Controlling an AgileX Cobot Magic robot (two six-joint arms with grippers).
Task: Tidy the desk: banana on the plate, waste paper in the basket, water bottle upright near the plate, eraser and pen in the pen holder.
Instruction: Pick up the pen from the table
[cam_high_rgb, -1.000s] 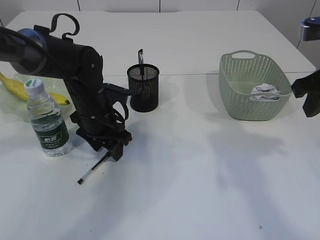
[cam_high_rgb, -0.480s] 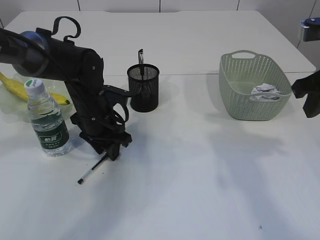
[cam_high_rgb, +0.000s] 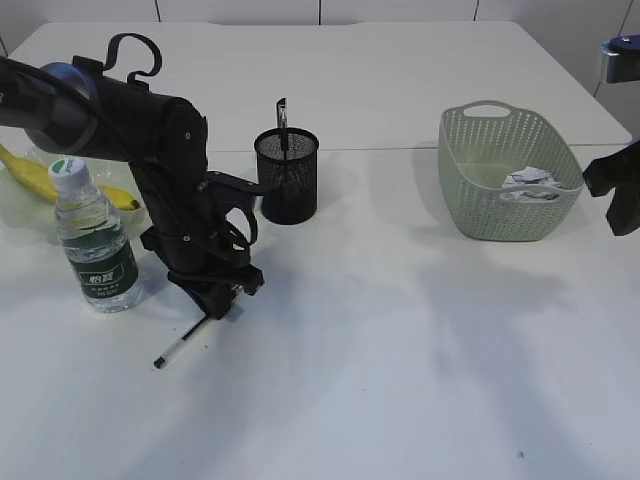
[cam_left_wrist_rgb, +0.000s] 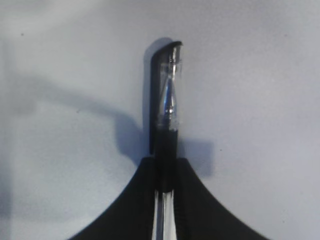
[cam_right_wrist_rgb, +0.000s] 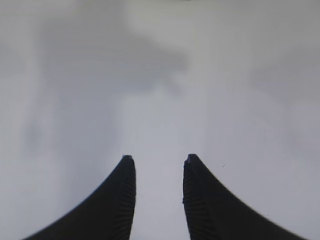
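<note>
Clear water bottle (cam_high_rgb: 95, 240) just left of pen (cam_high_rgb: 183, 342) | pen holder (cam_high_rgb: 286, 175) behind

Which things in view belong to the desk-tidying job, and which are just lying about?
Part of the job:
- pen, lying on the desk, left pincer closed on it
- pen holder, one pen already inside
- banana on the plate
- water bottle, upright
- basket holding the waste paper

Lying about:
- nothing; no eraser visible
</note>
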